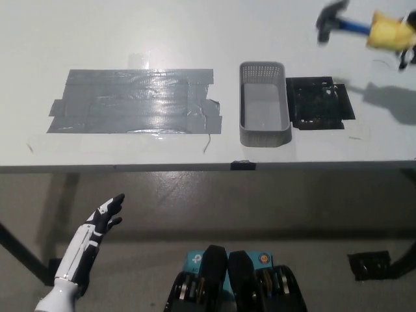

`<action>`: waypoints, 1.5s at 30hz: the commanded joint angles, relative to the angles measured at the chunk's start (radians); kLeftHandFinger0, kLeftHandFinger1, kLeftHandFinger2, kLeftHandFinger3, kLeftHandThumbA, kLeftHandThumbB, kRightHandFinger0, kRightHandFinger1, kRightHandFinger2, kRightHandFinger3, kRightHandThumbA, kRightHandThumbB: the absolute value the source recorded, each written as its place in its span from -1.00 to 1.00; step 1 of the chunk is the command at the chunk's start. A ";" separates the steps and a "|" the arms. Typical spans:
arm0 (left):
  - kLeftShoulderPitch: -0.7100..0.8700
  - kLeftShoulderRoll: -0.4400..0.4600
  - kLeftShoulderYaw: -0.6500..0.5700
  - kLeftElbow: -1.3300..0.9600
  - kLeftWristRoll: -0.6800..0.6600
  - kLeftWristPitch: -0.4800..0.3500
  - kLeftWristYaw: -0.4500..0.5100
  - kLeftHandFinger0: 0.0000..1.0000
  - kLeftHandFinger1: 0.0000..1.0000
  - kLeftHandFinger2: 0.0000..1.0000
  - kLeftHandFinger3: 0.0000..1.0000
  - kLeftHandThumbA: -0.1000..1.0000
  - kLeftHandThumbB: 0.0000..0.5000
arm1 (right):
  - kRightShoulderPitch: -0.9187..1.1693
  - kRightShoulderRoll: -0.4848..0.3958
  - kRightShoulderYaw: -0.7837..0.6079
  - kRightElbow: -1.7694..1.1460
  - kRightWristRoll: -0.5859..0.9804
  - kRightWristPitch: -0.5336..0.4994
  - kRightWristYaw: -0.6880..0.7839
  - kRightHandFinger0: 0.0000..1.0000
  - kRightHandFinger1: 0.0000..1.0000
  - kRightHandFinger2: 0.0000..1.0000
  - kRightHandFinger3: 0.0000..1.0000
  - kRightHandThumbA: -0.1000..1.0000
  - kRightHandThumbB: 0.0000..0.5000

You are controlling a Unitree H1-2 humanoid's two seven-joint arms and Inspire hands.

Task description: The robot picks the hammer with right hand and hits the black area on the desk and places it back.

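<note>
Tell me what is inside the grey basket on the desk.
The grey basket holds nothing that shows: its bare floor is visible from above. The near wall's inner face is hidden. The hammer is outside it, raised in the right hand.
</note>
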State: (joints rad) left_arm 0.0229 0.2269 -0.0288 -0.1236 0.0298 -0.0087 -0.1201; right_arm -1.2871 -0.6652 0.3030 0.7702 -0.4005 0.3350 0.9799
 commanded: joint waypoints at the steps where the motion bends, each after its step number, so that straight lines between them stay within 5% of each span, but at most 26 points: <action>1: -0.019 0.011 0.011 -0.015 0.000 -0.013 -0.005 0.91 1.00 0.97 0.81 1.00 -0.60 | -0.192 -0.085 -0.094 0.070 0.092 0.015 0.001 -0.85 0.11 0.76 0.48 -1.00 -0.32; 2: -0.017 0.011 0.010 -0.018 0.003 -0.013 -0.005 0.91 1.00 0.97 0.80 1.00 -0.62 | -0.193 -0.089 -0.079 0.074 0.067 -0.006 -0.012 -0.65 0.33 1.00 0.53 -1.00 -0.28; 3: -0.015 0.013 0.008 -0.014 0.006 -0.019 -0.005 0.91 1.00 0.96 0.79 1.00 -0.63 | -0.178 -0.094 -0.069 0.063 0.052 -0.038 -0.021 -0.59 0.23 0.70 0.38 -1.00 -0.21; 4: -0.014 0.014 0.007 -0.012 0.007 -0.026 -0.007 0.91 1.00 0.96 0.79 1.00 -0.63 | -0.155 -0.091 -0.056 0.039 0.035 -0.028 -0.028 -0.84 0.08 0.68 0.34 -1.00 -0.27; 6: -0.014 0.011 0.003 -0.004 0.001 -0.035 -0.012 0.93 1.00 0.98 0.79 1.00 -0.65 | -0.109 -0.082 -0.044 -0.009 0.031 0.009 -0.016 -1.00 0.04 0.89 0.24 -1.00 -0.25; 8: -0.012 0.011 0.002 -0.006 0.000 -0.031 -0.013 0.94 1.00 0.98 0.79 1.00 -0.60 | -0.067 -0.077 -0.010 -0.050 0.007 -0.004 -0.009 -0.90 0.23 1.00 0.35 -1.00 -0.37; 10: -0.009 0.013 0.004 -0.010 0.000 -0.027 -0.011 0.95 1.00 0.98 0.79 1.00 -0.54 | -0.039 -0.066 0.026 -0.060 -0.010 -0.025 -0.002 -0.91 0.14 0.88 0.28 -1.00 -0.51; 12: -0.011 0.010 0.006 -0.013 0.003 -0.017 -0.007 0.93 1.00 0.98 0.80 1.00 -0.55 | -0.014 -0.047 0.055 -0.016 -0.009 -0.083 0.001 -0.81 0.31 1.00 0.57 -1.00 -0.71; 14: -0.012 0.007 0.005 -0.016 0.002 -0.011 -0.006 0.92 1.00 0.98 0.80 1.00 -0.53 | 0.005 -0.032 0.074 0.005 -0.017 -0.071 -0.019 -0.89 0.21 1.00 0.66 -1.00 -0.59; 15: -0.014 0.005 0.005 -0.010 -0.001 -0.016 -0.006 0.91 1.00 0.98 0.81 1.00 -0.55 | 0.034 -0.010 0.108 0.020 -0.050 -0.068 -0.052 -0.99 0.03 0.81 0.56 -1.00 -0.48; 19: -0.014 0.008 0.005 -0.013 0.012 -0.022 -0.002 0.88 1.00 0.96 0.80 1.00 -0.50 | 0.081 0.038 0.150 0.098 -0.059 -0.104 -0.087 -1.00 0.14 0.89 0.53 -1.00 -0.48; 23: -0.013 0.010 0.006 -0.021 0.011 -0.017 -0.004 0.89 1.00 0.96 0.80 1.00 -0.52 | 0.124 0.058 0.205 0.082 -0.105 -0.113 -0.107 -1.00 -0.07 0.74 0.66 -1.00 -0.33; 24: -0.014 0.010 0.006 -0.022 0.013 -0.014 -0.002 0.88 1.00 0.96 0.80 1.00 -0.51 | 0.129 0.064 0.211 0.084 -0.108 -0.112 -0.107 -1.00 -0.14 0.69 0.63 -1.00 -0.32; 28: -0.018 0.010 0.005 -0.021 0.011 -0.028 -0.005 0.86 1.00 0.91 0.77 1.00 -0.61 | 0.144 0.086 0.226 0.120 -0.115 -0.124 -0.135 -1.00 -0.40 0.34 0.03 -1.00 -0.18; 31: -0.020 0.013 0.007 -0.018 0.008 -0.032 -0.006 0.86 1.00 0.90 0.76 1.00 -0.61 | 0.142 0.085 0.226 0.105 -0.116 -0.120 -0.136 -1.00 -0.26 0.64 0.44 -1.00 -0.21; 33: -0.018 0.015 0.009 -0.026 0.009 -0.022 -0.006 0.88 1.00 0.90 0.76 1.00 -0.58 | 0.119 0.086 0.234 0.128 -0.126 -0.133 -0.139 -1.00 -0.45 0.31 0.01 -1.00 -0.21; 34: -0.018 0.014 0.010 -0.027 0.007 -0.019 -0.005 0.88 1.00 0.90 0.76 1.00 -0.58 | 0.111 0.081 0.234 0.129 -0.124 -0.142 -0.133 -1.00 -0.47 0.35 -0.02 -1.00 -0.25; 38: -0.017 0.012 0.011 -0.026 0.002 -0.018 -0.006 0.89 1.00 0.90 0.76 1.00 -0.55 | 0.078 0.077 0.195 0.156 -0.093 -0.131 -0.153 -1.00 0.07 0.80 0.32 -1.00 -0.42; 42: -0.017 0.014 0.011 -0.021 0.004 -0.018 -0.006 0.89 1.00 0.90 0.76 1.00 -0.53 | 0.032 0.069 0.133 0.158 -0.063 -0.126 -0.184 -0.96 0.17 0.94 0.98 -1.00 -0.57; 44: -0.014 0.015 0.008 -0.020 0.008 -0.023 -0.007 0.89 1.00 0.91 0.77 1.00 -0.54 | 0.027 0.074 0.115 0.166 -0.059 -0.120 -0.190 -0.96 0.16 1.00 0.97 -1.00 -0.57; 45: -0.013 0.014 0.007 -0.019 0.006 -0.026 -0.008 0.89 1.00 0.92 0.77 1.00 -0.57 | 0.022 0.080 0.096 0.158 -0.051 -0.118 -0.208 -0.76 0.34 1.00 1.00 -1.00 -0.48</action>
State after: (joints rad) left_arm 0.0213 0.2273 -0.0287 -0.1242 0.0321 -0.0103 -0.1203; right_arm -1.1491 -0.5669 0.4576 0.9464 -0.4859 0.2243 0.8510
